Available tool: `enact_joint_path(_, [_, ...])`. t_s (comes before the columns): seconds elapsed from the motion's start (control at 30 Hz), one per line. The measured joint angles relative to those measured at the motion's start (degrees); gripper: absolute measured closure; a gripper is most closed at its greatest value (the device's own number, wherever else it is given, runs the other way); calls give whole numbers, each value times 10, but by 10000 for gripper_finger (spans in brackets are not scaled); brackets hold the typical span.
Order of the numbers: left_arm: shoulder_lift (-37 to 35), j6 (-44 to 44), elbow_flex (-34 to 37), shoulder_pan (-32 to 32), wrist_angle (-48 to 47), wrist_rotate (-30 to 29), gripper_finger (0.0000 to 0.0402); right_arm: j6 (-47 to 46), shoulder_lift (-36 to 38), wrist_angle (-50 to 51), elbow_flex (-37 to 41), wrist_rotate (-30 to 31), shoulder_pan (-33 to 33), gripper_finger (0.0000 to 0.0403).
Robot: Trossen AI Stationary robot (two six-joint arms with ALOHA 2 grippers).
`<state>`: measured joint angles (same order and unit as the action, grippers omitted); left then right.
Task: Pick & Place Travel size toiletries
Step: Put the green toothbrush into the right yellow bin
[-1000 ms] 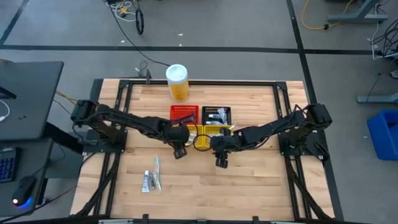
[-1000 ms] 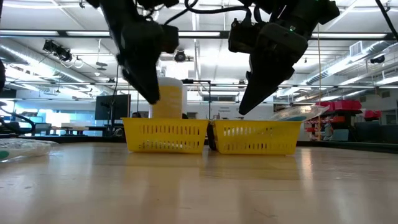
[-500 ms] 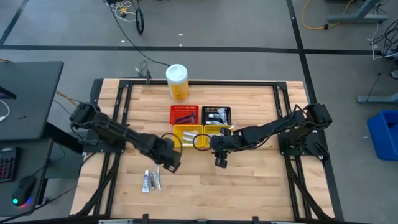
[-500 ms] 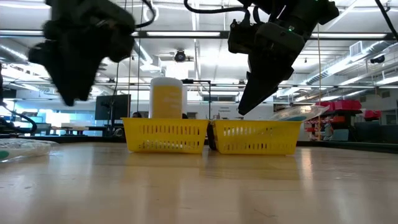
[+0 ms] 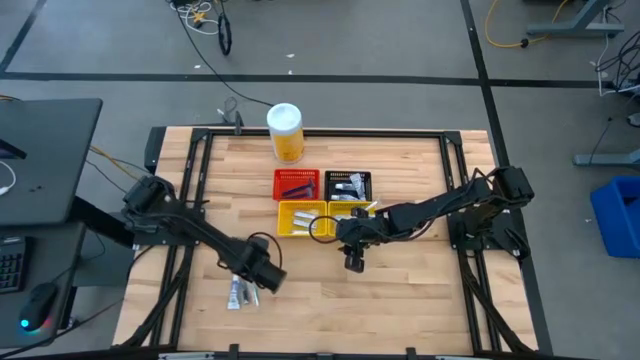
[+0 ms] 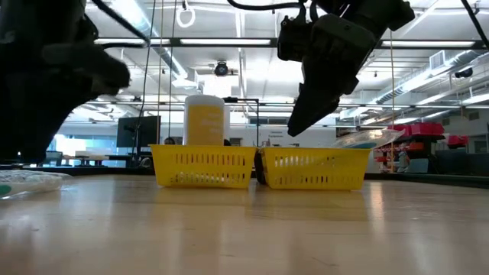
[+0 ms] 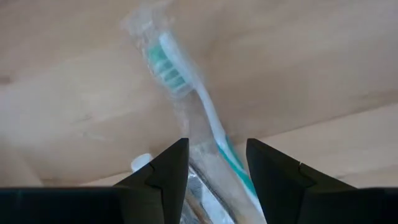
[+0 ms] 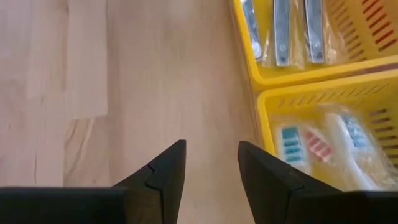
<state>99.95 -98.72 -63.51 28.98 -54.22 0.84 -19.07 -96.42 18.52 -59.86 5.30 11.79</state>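
A few loose toiletries [image 5: 242, 290] lie flat on the wood near the table's near-left part: a toothbrush in a clear wrapper [image 7: 198, 102] and a white-capped tube [image 7: 142, 163]. My left gripper [image 5: 262, 277] hangs just above them, open, with a finger on either side of the toothbrush handle [image 7: 217, 162]. My right gripper [image 5: 352, 261] hovers open [image 8: 211, 158] over bare wood at the near side of two yellow baskets [image 5: 325, 214]. Those baskets hold wrapped toothbrushes [image 8: 314, 146] and slim silver items [image 8: 281, 31].
A red basket [image 5: 296, 184] and a black basket [image 5: 348, 184] stand behind the yellow ones. A tall yellow canister with a white lid [image 5: 285, 132] stands toward the far edge. In the low view the left arm [image 6: 46, 84] looms dark at the left.
My left gripper has swung away from the yellow baskets toward the table's near-left part and come down over the loose toiletries. It has stayed open. The right arm has barely moved.
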Motion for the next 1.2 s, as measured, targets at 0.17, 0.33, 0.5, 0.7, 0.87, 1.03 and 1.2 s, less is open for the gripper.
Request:
enact_joint_path(0.17, [27,-16,1,3,8,4,232,0,0,-14,0,0,0,250])
enact_joint_path(0.33, [54,-13,0,2,33,4,232,0,0,-29,0,0,0,252])
enact_joint_path(0.5, [67,25,-1,2,48,2,234,5,0,-44,0,0,0,253])
enact_joint_path(0.7, [64,45,-1,3,56,-22,288,10,0,-47,0,1,0,254])
enact_joint_path(0.87, [66,63,-11,3,58,-35,371,22,0,-50,0,0,0,254])
enact_joint_path(1.03, [59,93,-55,13,36,-110,376,32,0,-53,0,0,0,256])
enact_joint_path(1.2, [40,156,-130,31,8,-213,370,41,0,-70,0,0,0,256])
